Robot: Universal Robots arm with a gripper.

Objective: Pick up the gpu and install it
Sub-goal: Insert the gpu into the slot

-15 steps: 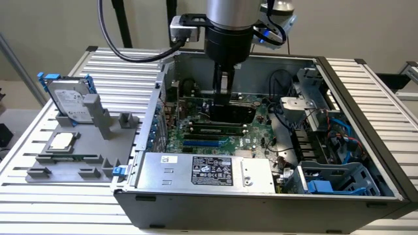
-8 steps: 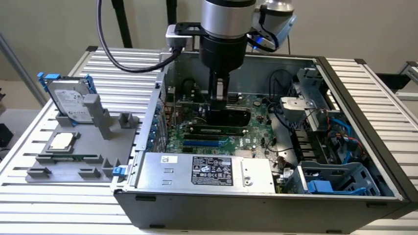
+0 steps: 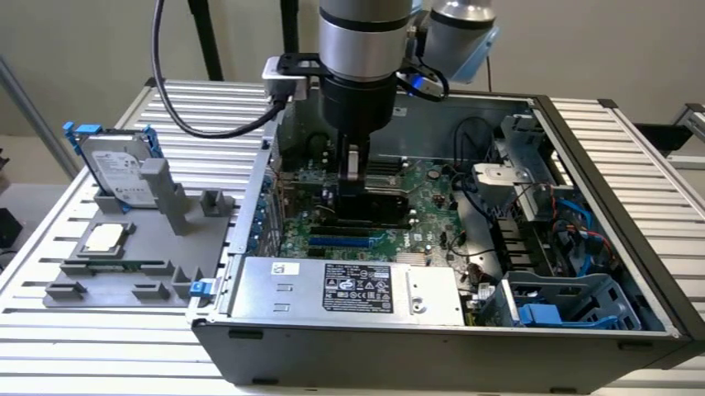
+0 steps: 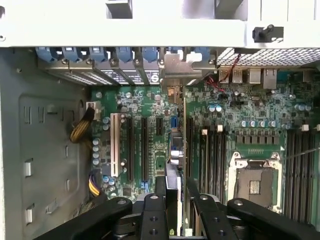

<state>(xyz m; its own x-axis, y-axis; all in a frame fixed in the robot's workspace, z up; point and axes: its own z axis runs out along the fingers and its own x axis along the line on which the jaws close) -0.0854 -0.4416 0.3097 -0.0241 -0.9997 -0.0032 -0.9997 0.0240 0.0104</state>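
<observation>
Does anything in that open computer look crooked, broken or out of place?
Nothing stands out. The tool grips the gpu edge-on, upright over the motherboard, its silver bracket lined up with the rear slot covers. Beside the computer case, the hard drive stands in its grey holder.

Our arm hangs straight down, wrist vertical, with a black cable looping off its side. Our gripper [image 3: 350, 198] points downward, and its two black fingers [image 4: 161, 192] are drawn close together, clamped on the thin edge of the gpu [image 4: 176, 150] held upright between them.
</observation>
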